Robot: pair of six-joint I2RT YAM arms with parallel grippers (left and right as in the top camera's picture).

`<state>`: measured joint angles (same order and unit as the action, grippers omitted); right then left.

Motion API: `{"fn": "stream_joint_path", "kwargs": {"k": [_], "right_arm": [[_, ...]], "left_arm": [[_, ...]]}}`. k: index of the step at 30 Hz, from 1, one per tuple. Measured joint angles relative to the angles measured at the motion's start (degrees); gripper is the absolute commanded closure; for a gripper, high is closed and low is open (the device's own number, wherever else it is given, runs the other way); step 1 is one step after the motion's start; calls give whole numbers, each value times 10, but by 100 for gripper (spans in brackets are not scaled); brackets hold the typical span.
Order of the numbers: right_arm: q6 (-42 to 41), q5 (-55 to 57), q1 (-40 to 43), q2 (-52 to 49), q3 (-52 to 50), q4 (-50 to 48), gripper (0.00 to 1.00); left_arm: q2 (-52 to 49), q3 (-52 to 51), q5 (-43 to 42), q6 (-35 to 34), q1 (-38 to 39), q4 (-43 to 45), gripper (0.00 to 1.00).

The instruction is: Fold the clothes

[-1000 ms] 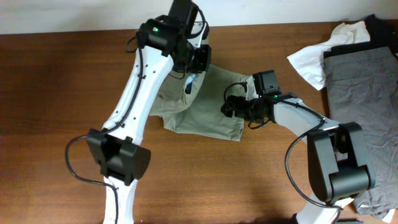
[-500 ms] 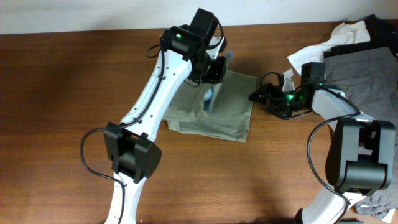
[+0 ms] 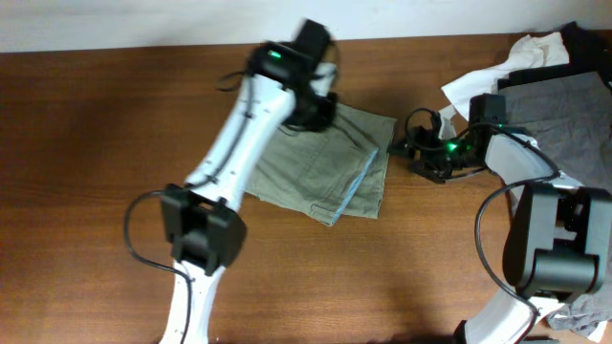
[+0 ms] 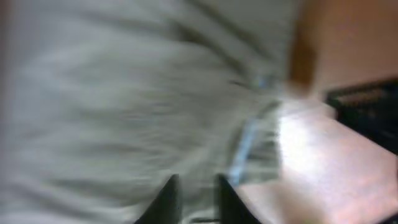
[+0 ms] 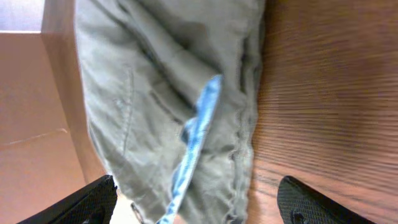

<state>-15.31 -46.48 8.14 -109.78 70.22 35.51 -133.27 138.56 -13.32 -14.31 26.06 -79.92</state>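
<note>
The khaki-olive shorts (image 3: pixel 316 167) lie folded on the wooden table, a strip of pale-blue waistband lining (image 3: pixel 359 186) showing near their right edge. My left gripper (image 3: pixel 316 110) hovers over the shorts' upper left part. Its wrist view is blurred; its fingers (image 4: pixel 196 193) stand slightly apart over the cloth (image 4: pixel 124 93) and seem to hold nothing. My right gripper (image 3: pixel 406 153) is wide open and empty just right of the shorts. In its wrist view its fingers (image 5: pixel 199 202) flank the shorts' edge (image 5: pixel 155 93) and blue lining (image 5: pixel 196 130).
A pile of other clothes sits at the right edge: a grey garment (image 3: pixel 555 134), a white one (image 3: pixel 488 91) and a black one (image 3: pixel 583 43). Bare brown table (image 3: pixel 96 143) lies left and in front of the shorts.
The left gripper lifted a fold of the shorts and lowered it; that fold now lies flat, reaching further forward. The right gripper pulled back off the shorts to their right.
</note>
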Motion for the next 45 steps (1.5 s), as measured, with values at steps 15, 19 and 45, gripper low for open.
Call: {"fn": "stream_joint_path", "kwargs": {"k": [15,19,45], "right_arm": [[-165,166,-200,4,4,28,11],[-176,169,-200,2,4,11,12],[-201,218,-250,-38,9,-67,96]], "left_arm": [[-3,0,32,0,-156,-51,35],[-3,0,33,0,-156,-51,35],[-3,0,33,0,-156,-50,35]]}}
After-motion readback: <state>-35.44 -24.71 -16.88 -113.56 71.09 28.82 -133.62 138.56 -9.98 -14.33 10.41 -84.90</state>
